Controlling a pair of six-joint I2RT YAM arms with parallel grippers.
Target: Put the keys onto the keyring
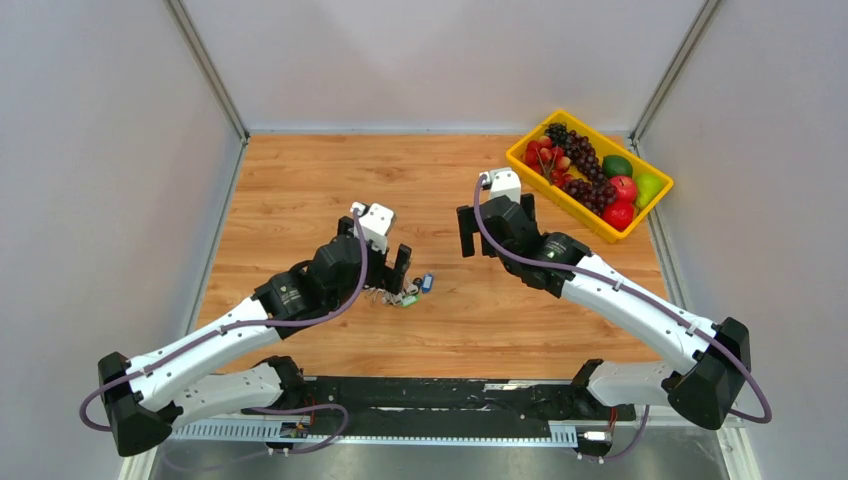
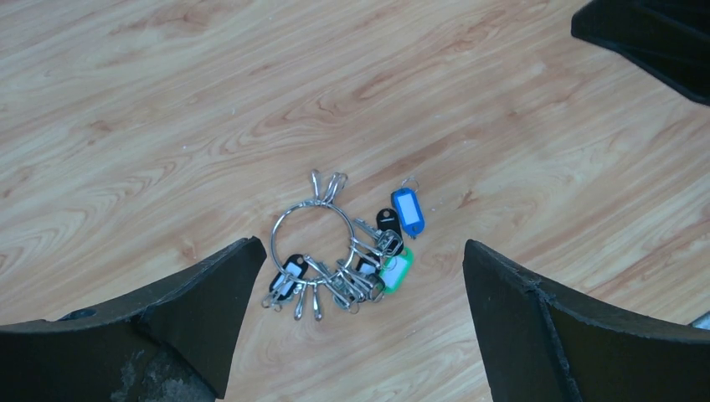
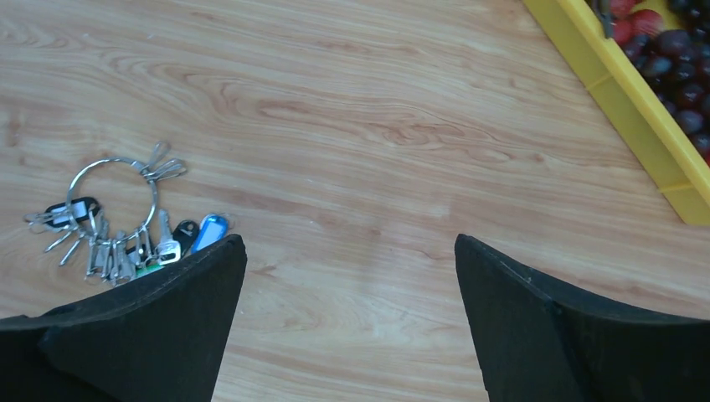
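- My left jaws stand wide apart and hold nothing, hovering right over the keyring (image 2: 273, 237).
- My right jaws are spread wide too, empty, above the bare middle of the table (image 1: 300, 180).
- The keyring lies flat, left of centre, nearer the near edge.
- The keys (image 2: 352, 272) bunch on one side of the ring, with a green tag (image 2: 395, 270) among them and a blue tag (image 2: 409, 211) just beside.
- A yellow basket (image 1: 555, 195) of fruit sits at the far right corner.

Wht arms (image 1: 195, 352), blk joints (image 1: 290, 292), prob. purple cables (image 1: 356, 250)
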